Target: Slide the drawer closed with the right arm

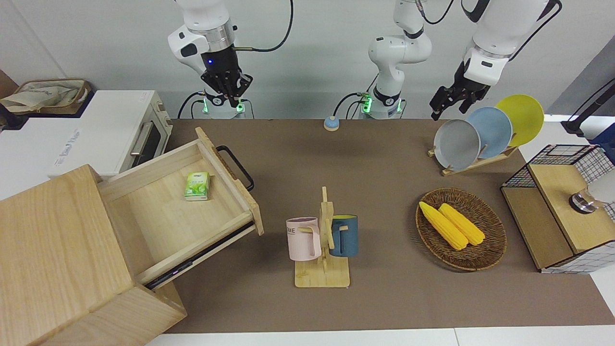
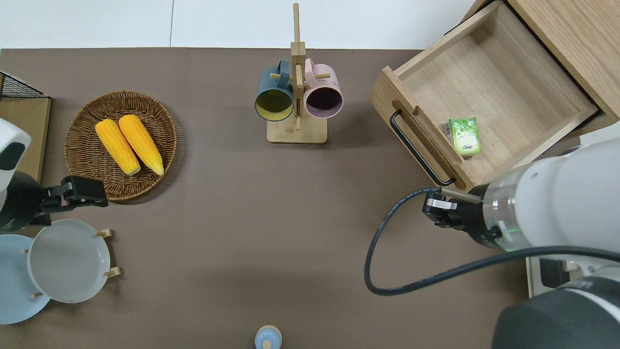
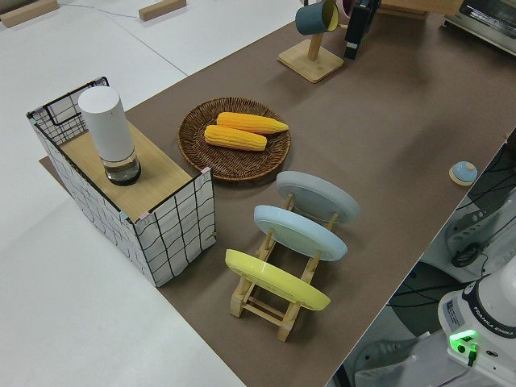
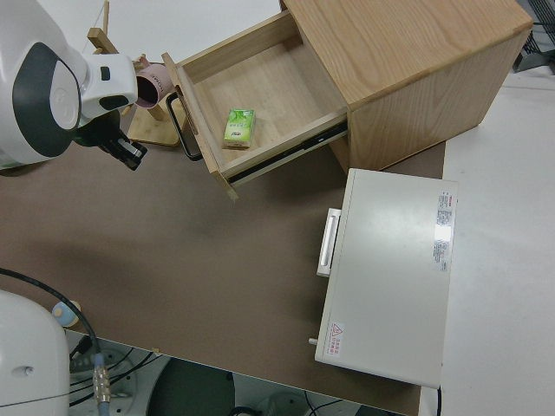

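Note:
The drawer [image 1: 173, 211] stands pulled far out of the big wooden box [image 1: 57, 259] at the right arm's end of the table. Its black bar handle [image 1: 236, 168] faces the table's middle. A green packet [image 1: 197, 186] lies inside it. The drawer [image 2: 484, 82], its handle [image 2: 419, 150] and the packet [image 2: 464, 136] also show in the overhead view. My right gripper [image 1: 230, 96], shut and empty, hangs high in the air. In the overhead view the right arm [image 2: 547, 198] is over the bare mat, just nearer to the robots than the handle's end. The left arm is parked.
A white toaster oven [image 1: 110, 134] stands beside the drawer, nearer to the robots. A mug stand [image 1: 323, 240] with two mugs is mid-table. A basket of corn [image 1: 461, 230], a plate rack [image 1: 480, 134] and a wire-framed rack [image 1: 562, 206] are toward the left arm's end.

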Robot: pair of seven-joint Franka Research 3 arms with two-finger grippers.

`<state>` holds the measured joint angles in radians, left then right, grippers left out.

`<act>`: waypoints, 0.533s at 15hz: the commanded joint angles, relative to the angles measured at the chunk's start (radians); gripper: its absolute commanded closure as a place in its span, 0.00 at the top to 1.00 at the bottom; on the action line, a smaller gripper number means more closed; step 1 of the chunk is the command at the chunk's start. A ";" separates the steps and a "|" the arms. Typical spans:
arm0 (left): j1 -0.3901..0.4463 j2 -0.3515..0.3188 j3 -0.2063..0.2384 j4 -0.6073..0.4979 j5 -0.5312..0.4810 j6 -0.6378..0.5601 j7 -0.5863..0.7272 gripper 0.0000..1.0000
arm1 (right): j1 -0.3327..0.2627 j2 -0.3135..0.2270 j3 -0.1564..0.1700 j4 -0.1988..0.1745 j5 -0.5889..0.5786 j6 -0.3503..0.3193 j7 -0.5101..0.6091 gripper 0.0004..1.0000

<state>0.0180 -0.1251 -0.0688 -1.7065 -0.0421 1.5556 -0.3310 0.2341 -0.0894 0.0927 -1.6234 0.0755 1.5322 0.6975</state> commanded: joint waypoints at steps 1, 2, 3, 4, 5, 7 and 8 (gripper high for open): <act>-0.001 -0.008 0.004 0.004 -0.001 -0.015 0.009 0.99 | 0.048 -0.045 0.004 -0.123 0.027 0.069 0.140 0.00; -0.001 -0.008 0.004 0.004 -0.001 -0.017 0.009 0.99 | 0.059 -0.062 0.015 -0.182 0.027 0.125 0.196 0.00; -0.001 -0.008 0.004 0.004 -0.001 -0.015 0.009 0.99 | 0.062 -0.076 0.033 -0.240 0.027 0.181 0.256 0.00; -0.001 -0.008 0.004 0.004 -0.001 -0.017 0.009 0.99 | 0.063 -0.079 0.051 -0.277 0.026 0.221 0.302 0.00; -0.001 -0.008 0.004 0.004 -0.001 -0.015 0.009 0.99 | 0.067 -0.078 0.061 -0.303 0.026 0.253 0.335 0.00; -0.001 -0.008 0.004 0.004 -0.001 -0.015 0.009 0.99 | 0.076 -0.075 0.064 -0.361 0.020 0.342 0.407 0.00; -0.001 -0.008 0.004 0.004 -0.001 -0.015 0.009 0.99 | 0.076 -0.070 0.064 -0.377 0.021 0.376 0.427 0.00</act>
<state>0.0180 -0.1251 -0.0688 -1.7064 -0.0421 1.5556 -0.3310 0.3087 -0.1195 0.1597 -1.8941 0.0760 1.7944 1.0458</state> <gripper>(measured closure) 0.004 0.991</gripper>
